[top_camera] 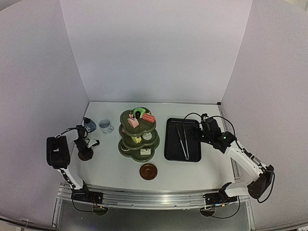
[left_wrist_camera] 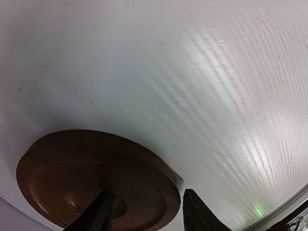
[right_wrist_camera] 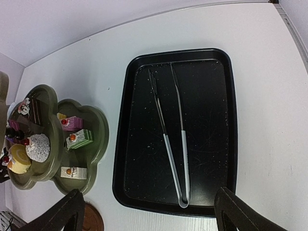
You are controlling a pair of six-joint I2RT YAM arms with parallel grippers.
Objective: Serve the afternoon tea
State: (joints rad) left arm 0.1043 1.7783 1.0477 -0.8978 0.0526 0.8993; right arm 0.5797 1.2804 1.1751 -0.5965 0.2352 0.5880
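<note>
Though low — left tool (left_wrist_camera: pixel 147 195) astride coaster (left_wrist_camera: pixel 72 168)

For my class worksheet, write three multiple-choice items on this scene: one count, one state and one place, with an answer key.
1. How many tiers has the green stand? A two; B three; C four.
2. The right gripper is: A open, holding nothing; B shut, holding nothing; C out of view.
3. The metal tongs lie: A in the black tray; B on the stand; C in the right gripper.
Key: 1 B, three stacked tiers show; 2 A, spread wide with nothing gripped; 3 A, they rest inside its rim.
</note>
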